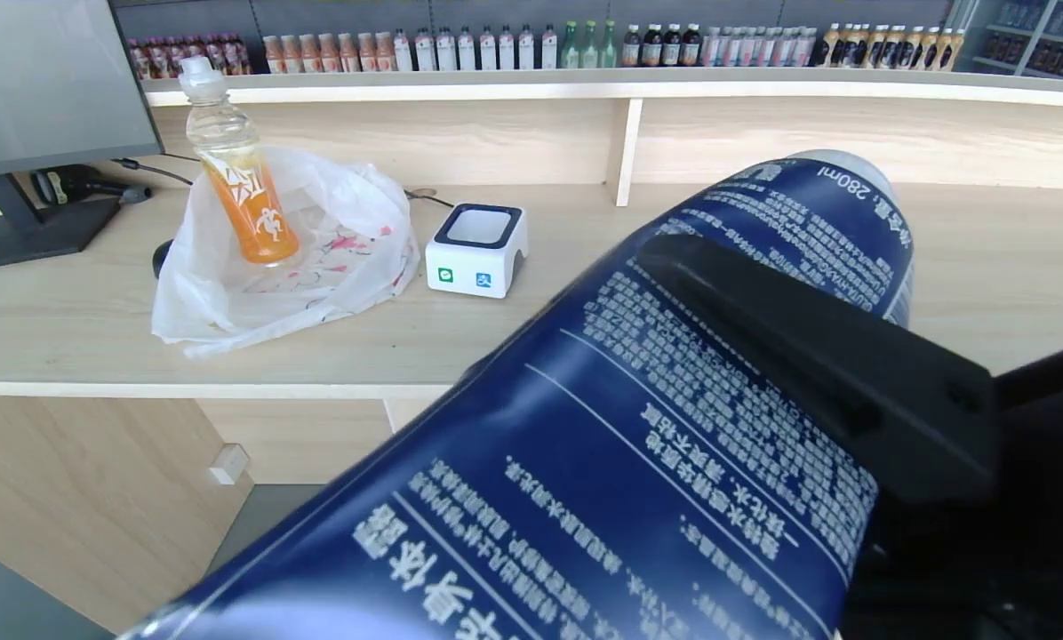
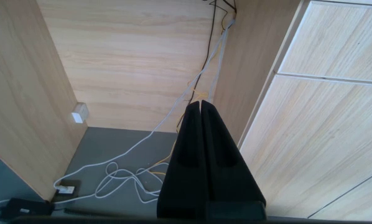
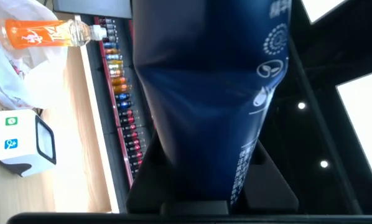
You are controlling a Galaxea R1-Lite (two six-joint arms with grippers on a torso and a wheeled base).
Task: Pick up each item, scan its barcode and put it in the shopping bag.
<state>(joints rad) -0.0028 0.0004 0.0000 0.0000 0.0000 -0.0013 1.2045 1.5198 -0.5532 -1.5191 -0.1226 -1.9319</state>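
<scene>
Right gripper (image 3: 204,186) clamps a dark-blue, white-printed squeeze tube (image 1: 585,427), raised high. Scanning step, I judge: next swing its barcode toward the white cube scanner (image 1: 477,250) at ten o'clock, beside the white plastic shopping bag (image 1: 220,293). Left gripper (image 2: 201,109) closed, empty.

dark blue container (image 1: 674,427) tilted aloft, orange bottle (image 1: 243,178) upright in white shopping bag (image 1: 363,231), white scanner (image 1: 476,253) just beside
</scene>
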